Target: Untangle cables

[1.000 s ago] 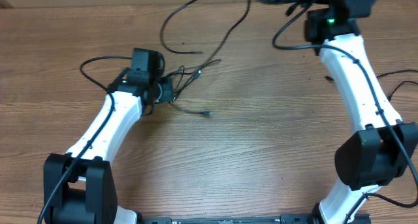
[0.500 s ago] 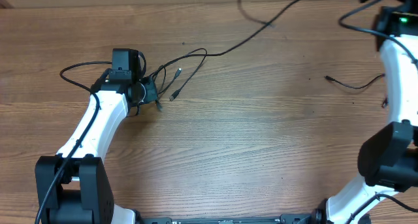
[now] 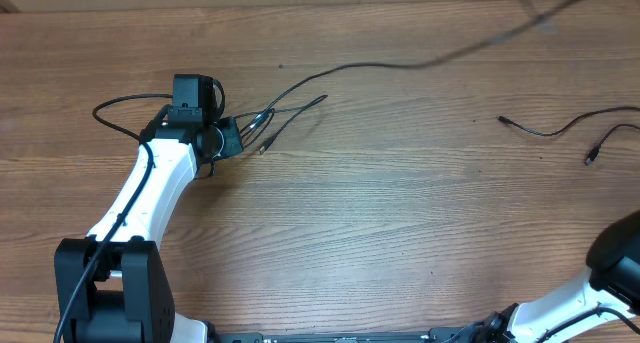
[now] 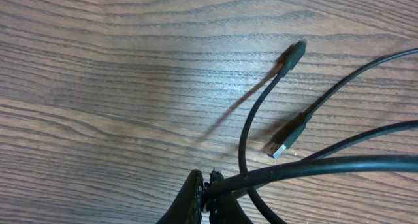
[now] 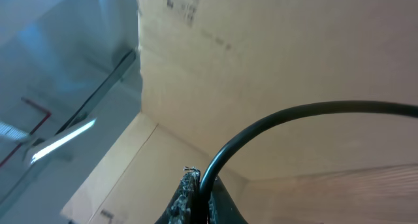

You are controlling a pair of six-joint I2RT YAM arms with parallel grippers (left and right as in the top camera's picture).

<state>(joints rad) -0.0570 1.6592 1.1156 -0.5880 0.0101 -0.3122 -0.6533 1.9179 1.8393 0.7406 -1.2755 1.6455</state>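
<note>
Progress partial: your left gripper (image 3: 228,138) pinches shut on the cables (image 3: 285,108) bunched toward the far-left corner of the bench (image 3: 380,233), your right gripper (image 5: 196,198) clamps one strand (image 3: 400,65) drawn out past the far edge, and loops are left to part.

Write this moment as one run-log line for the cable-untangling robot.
left claw: shut on cables | right claw: shut on long cable, outside overhead view | separate cord: lying on table, right side
</note>
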